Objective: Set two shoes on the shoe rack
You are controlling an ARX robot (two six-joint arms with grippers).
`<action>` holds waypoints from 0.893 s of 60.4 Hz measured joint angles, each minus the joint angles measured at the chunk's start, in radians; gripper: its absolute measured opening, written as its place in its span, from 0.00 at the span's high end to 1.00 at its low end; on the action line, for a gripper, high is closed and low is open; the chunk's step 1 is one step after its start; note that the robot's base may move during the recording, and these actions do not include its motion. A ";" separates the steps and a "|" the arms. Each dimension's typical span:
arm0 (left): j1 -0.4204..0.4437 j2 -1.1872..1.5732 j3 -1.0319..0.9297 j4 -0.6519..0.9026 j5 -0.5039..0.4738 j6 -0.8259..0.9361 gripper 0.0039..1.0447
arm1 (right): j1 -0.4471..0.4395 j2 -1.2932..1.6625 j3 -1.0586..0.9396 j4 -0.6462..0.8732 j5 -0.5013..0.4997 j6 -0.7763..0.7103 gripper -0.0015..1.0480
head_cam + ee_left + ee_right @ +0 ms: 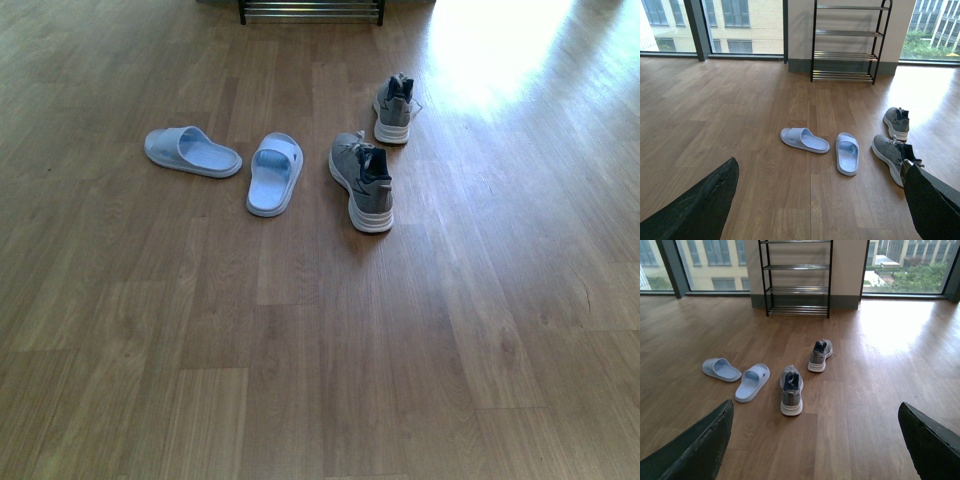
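Note:
Two grey knit sneakers lie on the wood floor: the nearer one (364, 181) and the farther one (394, 108). Left of them lie two pale blue slides, one (275, 173) beside the near sneaker and one (191, 152) further left. The shoe rack (311, 11) shows only its lowest rods at the top edge of the front view; its black frame and chrome tiers (849, 42) stand empty against the wall. My left gripper (821, 200) is open above bare floor, short of the slides. My right gripper (815, 440) is open too, nothing between its fingers.
Large windows (740, 25) run along the far wall on both sides of the rack. A bright patch of sunlight (500, 50) falls on the floor at the right. Wood floor stretches between the shoes and the rack.

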 joint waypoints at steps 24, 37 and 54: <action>0.000 0.000 0.000 0.000 0.000 0.000 0.09 | 0.000 0.000 0.000 0.000 0.000 0.000 0.09; 0.000 0.000 0.000 0.000 0.000 0.000 0.09 | 0.000 0.000 0.000 0.000 0.000 0.000 0.09; 0.000 0.000 0.000 0.000 0.000 0.000 0.09 | 0.000 0.000 0.000 0.000 0.000 0.000 0.09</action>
